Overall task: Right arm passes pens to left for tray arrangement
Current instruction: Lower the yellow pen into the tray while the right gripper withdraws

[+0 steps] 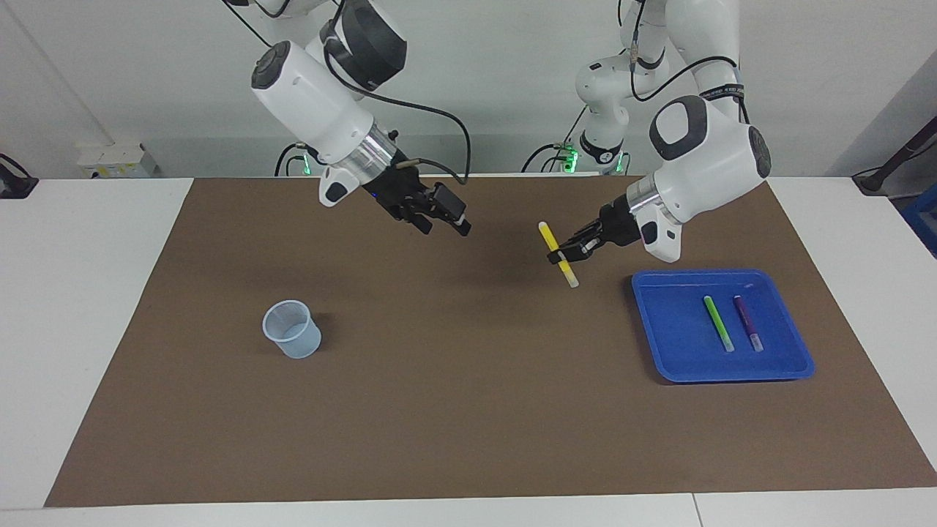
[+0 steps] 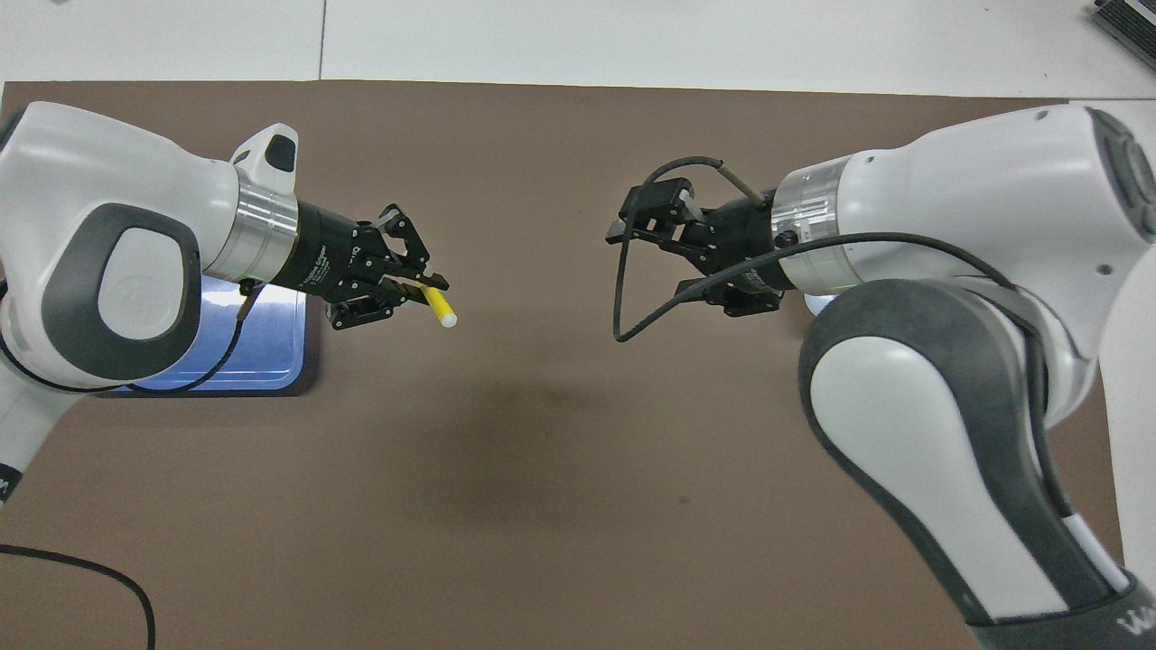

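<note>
Above brown mat (image 1: pixel 439 410), yellow pen (image 1: pixel 558 254) clamped in left claw (image 1: pixel 562 255); right claw (image 1: pixel 448 218) released, apart.

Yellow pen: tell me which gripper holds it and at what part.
The left gripper is shut on the yellow pen around its middle, both ends sticking out, over the mat. The right gripper is open and holds nothing.

Yellow pen (image 1: pixel 558 254), green pen (image 1: pixel 718 323), purple pen (image 1: pixel 747 322), blue tray (image 1: pixel 662 344).
</note>
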`<state>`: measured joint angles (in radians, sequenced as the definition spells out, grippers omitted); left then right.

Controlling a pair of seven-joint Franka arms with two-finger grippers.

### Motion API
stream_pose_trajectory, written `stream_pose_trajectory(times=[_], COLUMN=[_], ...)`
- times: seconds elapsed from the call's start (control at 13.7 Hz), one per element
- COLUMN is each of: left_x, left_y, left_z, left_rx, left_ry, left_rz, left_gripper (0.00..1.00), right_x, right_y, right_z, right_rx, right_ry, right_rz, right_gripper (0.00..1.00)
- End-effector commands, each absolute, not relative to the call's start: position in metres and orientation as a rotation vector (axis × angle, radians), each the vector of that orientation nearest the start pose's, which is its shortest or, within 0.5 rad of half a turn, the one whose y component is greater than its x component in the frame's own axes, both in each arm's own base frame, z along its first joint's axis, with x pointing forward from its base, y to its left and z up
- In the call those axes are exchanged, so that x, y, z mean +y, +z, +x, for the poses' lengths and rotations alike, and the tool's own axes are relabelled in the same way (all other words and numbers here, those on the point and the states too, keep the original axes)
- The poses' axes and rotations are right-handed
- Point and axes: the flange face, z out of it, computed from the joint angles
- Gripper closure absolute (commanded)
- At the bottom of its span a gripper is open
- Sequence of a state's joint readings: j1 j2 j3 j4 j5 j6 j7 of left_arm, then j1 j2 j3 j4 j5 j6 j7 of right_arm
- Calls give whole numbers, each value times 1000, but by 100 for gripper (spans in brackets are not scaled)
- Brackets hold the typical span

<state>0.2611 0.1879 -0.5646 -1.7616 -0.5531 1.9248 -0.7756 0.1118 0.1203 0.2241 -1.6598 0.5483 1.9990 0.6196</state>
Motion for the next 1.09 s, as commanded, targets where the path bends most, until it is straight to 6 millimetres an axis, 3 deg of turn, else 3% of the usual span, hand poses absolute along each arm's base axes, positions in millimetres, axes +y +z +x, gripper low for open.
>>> stream_pose_trajectory(times=[0.0, 0.15, 0.44, 0.58, 0.8, 0.95, 1.02], left_x=[-185, -176, -161, -148, -96, -49, -40], left_y=[479, 474, 468, 463, 440, 405, 395], left_z=[570, 571, 576, 582, 603, 633, 644], left_rx=[769, 685, 103, -32, -125, -32, -58], left_ry=[-385, -309, -97, -69, -71, -153, -176], left_rz=[2564, 2708, 3062, 3111, 3133, 3079, 3078], left_gripper=[100, 100, 100, 100, 100, 100, 100], right_x=[202, 180, 129, 114, 92, 62, 46], right_y=[564, 563, 565, 565, 573, 581, 581], right_z=[573, 570, 567, 565, 566, 568, 569], right_rx=[411, 282, 91, 10, 27, 79, 72], right_ry=[67, 64, 70, 65, 17, -29, -33], right_rz=[-2622, -2730, -2841, -2909, -2990, -3016, -3018], right_gripper=[0, 0, 0, 0, 0, 0, 0])
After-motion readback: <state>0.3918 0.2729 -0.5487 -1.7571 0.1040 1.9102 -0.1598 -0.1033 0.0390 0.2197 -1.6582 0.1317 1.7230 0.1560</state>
